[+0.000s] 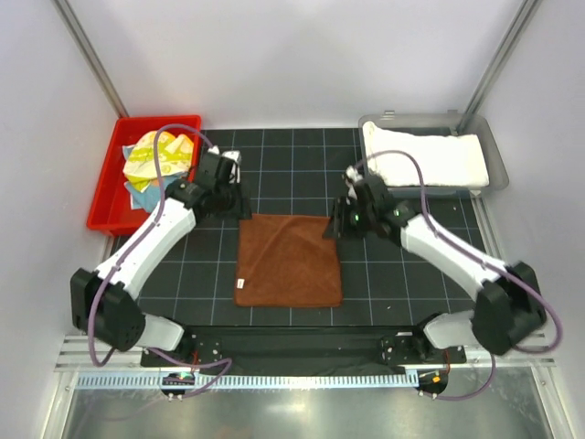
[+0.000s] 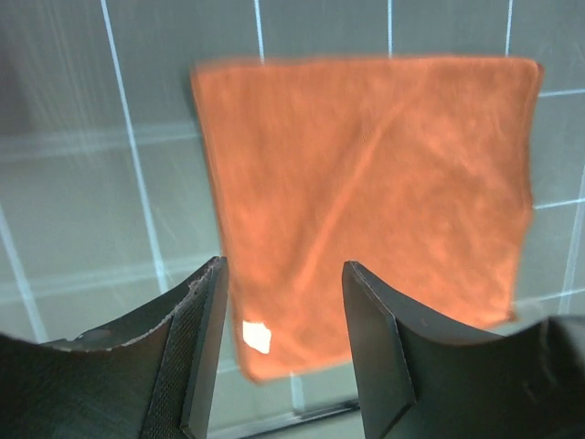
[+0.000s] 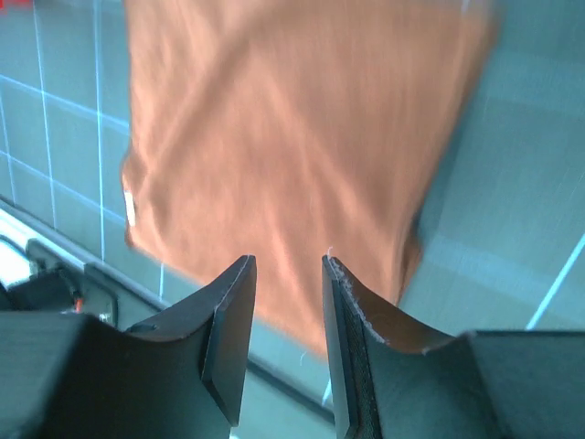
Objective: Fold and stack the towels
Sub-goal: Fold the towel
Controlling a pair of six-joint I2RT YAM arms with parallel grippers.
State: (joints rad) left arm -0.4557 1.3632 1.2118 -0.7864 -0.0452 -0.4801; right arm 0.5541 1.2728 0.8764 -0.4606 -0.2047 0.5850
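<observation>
A rust-brown towel (image 1: pixel 289 261) lies spread flat on the black gridded mat, also seen in the left wrist view (image 2: pixel 366 201) and the right wrist view (image 3: pixel 292 137). My left gripper (image 1: pixel 239 206) hovers at its far left corner, jaws open and empty (image 2: pixel 283 302). Over the far right corner my right gripper (image 1: pixel 335 224) is open too, with nothing between its fingers (image 3: pixel 288 274). A yellow towel with green print (image 1: pixel 155 155) and a light blue towel (image 1: pixel 137 194) lie bunched in a red bin (image 1: pixel 102 197). A white towel (image 1: pixel 425 160) rests in a grey tray (image 1: pixel 498 155).
The red bin stands at the mat's far left corner, the grey tray at the far right. White walls and metal posts close in the sides and back. A metal rail (image 1: pixel 302 377) runs along the near edge by the arm bases.
</observation>
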